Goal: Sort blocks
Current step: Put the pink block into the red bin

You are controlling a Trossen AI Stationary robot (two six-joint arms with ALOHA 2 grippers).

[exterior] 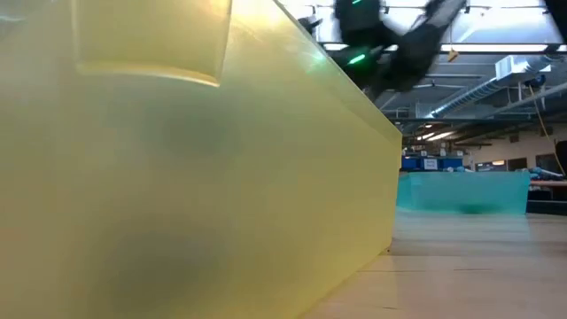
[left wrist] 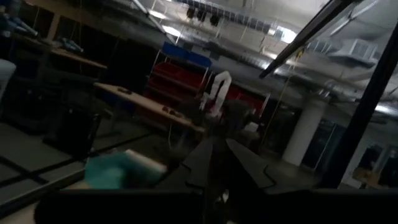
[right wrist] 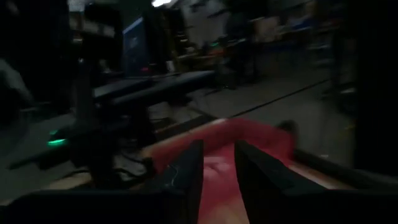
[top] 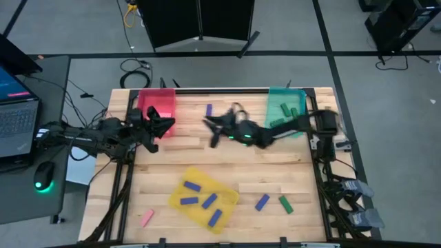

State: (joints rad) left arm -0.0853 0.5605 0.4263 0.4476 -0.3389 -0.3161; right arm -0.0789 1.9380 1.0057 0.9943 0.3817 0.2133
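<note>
In the high view, several blue blocks lie in the yellow tray (top: 180,204). A blue block (top: 209,109) lies near the far edge, and green blocks sit in the teal tray (top: 295,98). Near the front lie a pink block (top: 147,218), a blue block (top: 262,202) and a green block (top: 284,203). My right gripper (top: 211,131) (right wrist: 219,152) reaches across mid-table, just nearer than the far blue block; it is raised, slightly open and empty. My left gripper (top: 165,126) (left wrist: 219,146) hovers by the red tray (top: 157,103), its fingertips nearly together and holding a block.
The yellow tray's wall (exterior: 177,177) fills most of the low view, with the teal tray (exterior: 461,193) behind it at the right. A laptop (top: 14,114) and a mouse (top: 43,180) sit on a side desk to the left. Bare wood lies between the trays.
</note>
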